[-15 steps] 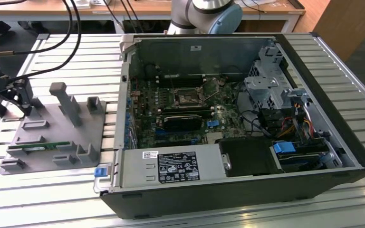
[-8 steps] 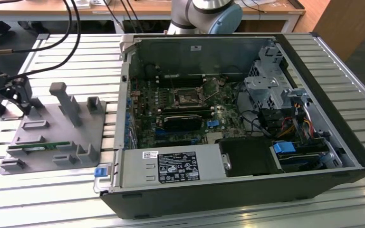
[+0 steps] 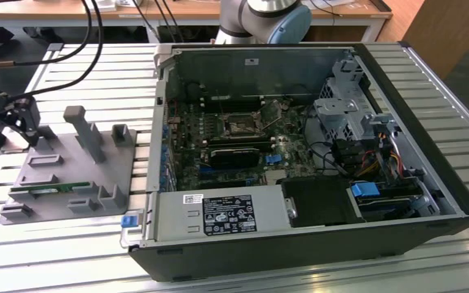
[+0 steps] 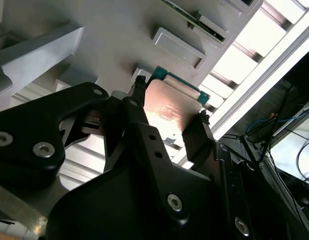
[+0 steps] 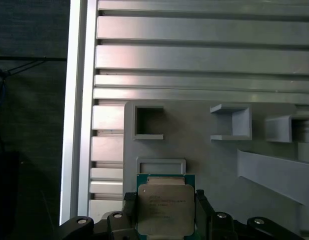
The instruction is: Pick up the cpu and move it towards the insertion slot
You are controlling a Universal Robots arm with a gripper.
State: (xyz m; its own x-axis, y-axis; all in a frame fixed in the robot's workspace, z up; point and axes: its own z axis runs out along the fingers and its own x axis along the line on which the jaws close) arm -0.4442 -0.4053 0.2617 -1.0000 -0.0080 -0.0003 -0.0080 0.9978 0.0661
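**Status: pick-up stage.**

Find the chip (image 5: 166, 209) clamped between the jaws in both wrist views. Gripped narrow on two opposite edges, with the metal lid turned toward the first wrist camera. Held at one end of the grey tray (image 5: 204, 150), just beside a shallow rectangular pocket (image 5: 160, 166). Cannot confirm from these angles whether lifted clear of the tray or resting on it; probably just above.

**Position.**

In the exterior view, find the tray on the slatted worktop (image 3: 80, 67) at the exterior view's left. Well apart from the socket (image 3: 240, 125), mounted on the board inside the open computer case (image 3: 243, 73). Judge the carry toward the socket as not yet begun. Do not confuse with the green memory stick (image 3: 47, 190) lying in the same tray.

**Handling.**

- Treat as light, stiff and flat, with a smooth lid likely to be slippery.
- Treat the underside as fragile.
- Take hold by the edges of the green carrier board only.
- Avoid pressing on the lid or touching the underside.
- Keep level and use modest clamping force.
- Expect little purchase from the thin rim, and a risk of slipping out if tilted.
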